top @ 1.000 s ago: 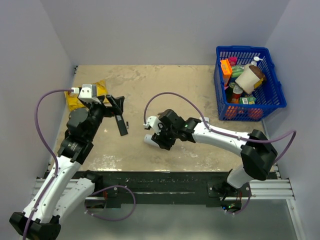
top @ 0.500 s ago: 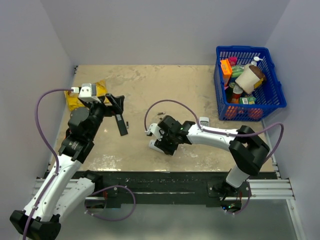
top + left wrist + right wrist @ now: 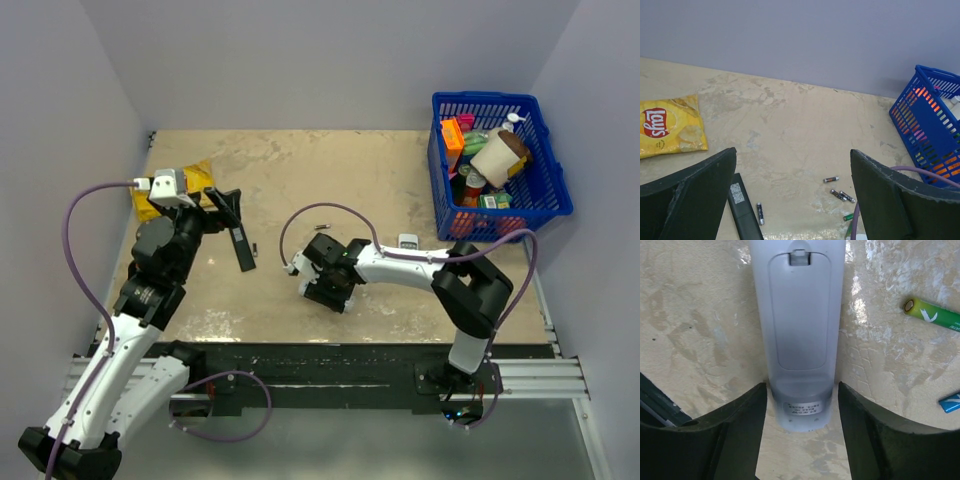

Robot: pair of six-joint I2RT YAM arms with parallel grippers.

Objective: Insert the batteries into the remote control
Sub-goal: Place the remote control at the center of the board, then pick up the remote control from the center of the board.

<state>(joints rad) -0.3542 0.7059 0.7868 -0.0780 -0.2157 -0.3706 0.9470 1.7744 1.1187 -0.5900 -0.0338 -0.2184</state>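
We see right gripper (image 3: 801, 390) shifted left onto remote control (image 3: 799, 315); jaws hug its end, grip unclear; cover (image 3: 799, 335) shut; left gripper (image 3: 792, 151) gapes.

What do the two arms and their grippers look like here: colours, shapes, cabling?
The left arm and right arm both have white tubular links with chunky black joints. A purple cable loops along each. A white camera block sits on the left wrist. The left gripper and right gripper carry dark, wedge-shaped fingers with scuffed pale edges.
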